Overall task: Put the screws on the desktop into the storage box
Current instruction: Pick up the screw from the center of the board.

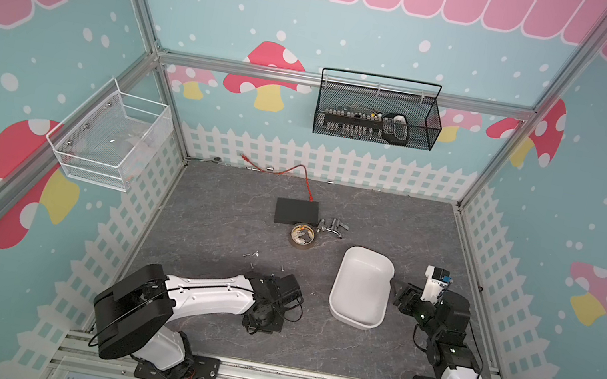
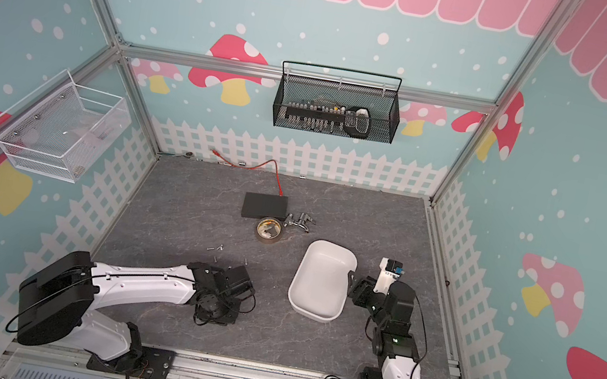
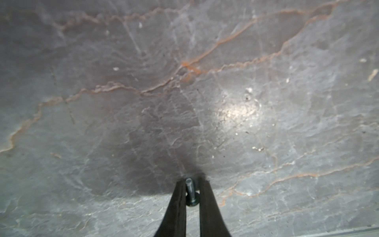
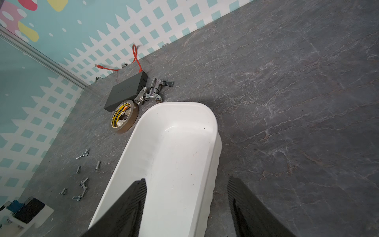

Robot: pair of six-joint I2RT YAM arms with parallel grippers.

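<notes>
In the left wrist view my left gripper (image 3: 191, 181) points down at the dark grey desktop (image 3: 266, 123), its two black fingers shut on one small screw (image 3: 190, 190) lying between their tips. Several more screws (image 1: 252, 255) (image 4: 82, 182) lie loose on the desktop left of the white storage box (image 1: 359, 293) (image 4: 174, 143), which is empty. My right gripper (image 4: 187, 179) is open and hovers by the box's near right wall, both fingers outside, neither touching it.
A roll of brown tape (image 1: 303, 235), a flat black box (image 1: 297, 212) with an orange cable (image 1: 296, 170) and a chrome faucet piece (image 1: 333, 227) lie behind the storage box. A black wire basket (image 1: 378, 115) and a white mesh basket (image 1: 112, 140) hang on the walls.
</notes>
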